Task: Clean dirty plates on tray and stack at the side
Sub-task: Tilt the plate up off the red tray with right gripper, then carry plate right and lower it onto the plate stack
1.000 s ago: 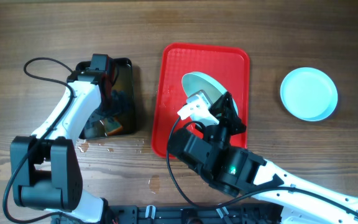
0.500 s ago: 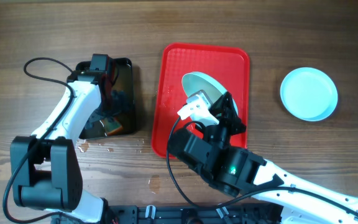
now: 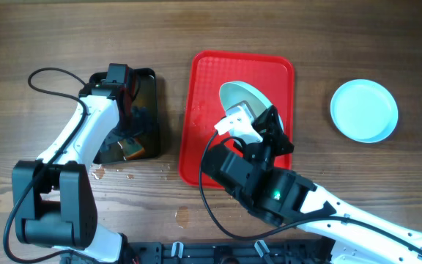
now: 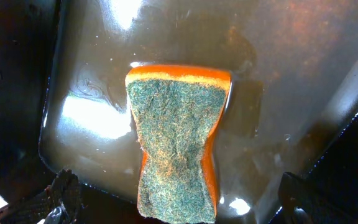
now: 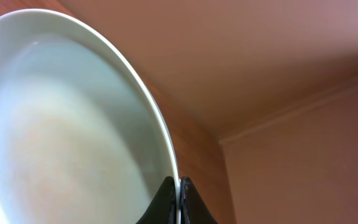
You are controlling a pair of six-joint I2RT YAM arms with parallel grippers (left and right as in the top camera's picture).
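At the far left, your left claw [image 4: 180, 198] hangs open over the black tray [image 3: 149, 79]. Its two tips sit wide apart on either side of the near end of the sponge [image 4: 178, 149] and touch nothing. The sponge lies flat in shallow water with its green scouring face up. In the wrist view its long axis runs top to bottom, so closing would squeeze it across its narrow waist. That looks like a sound grip, but a soaked sponge will shed water on the way over, and drops already lie on the tabletop [image 3: 64, 37] beside the tray.

Over the red tray [image 3: 205, 88], your right claw [image 5: 179, 194] is pinched shut on the rim of a plate [image 3: 239, 99] and holds it steeply tilted. From above, the plate reads as a narrow ellipse with its long axis running from far-left to near-right. Its hollow face is turned left and toward you. You cannot tell whether its lower edge rests on the tray or hangs just above it.

The weak point is that grip. It is a thin bite on one spot of a smooth rim, so pressure from the sponge could swing the plate around the fingertips or push it out of them. A faint warm tinge shows in the hollow of the plate, too pale to call residue.

At the right, a second plate [image 3: 363, 110] lies flat on the bare tabletop, well clear of the tray.
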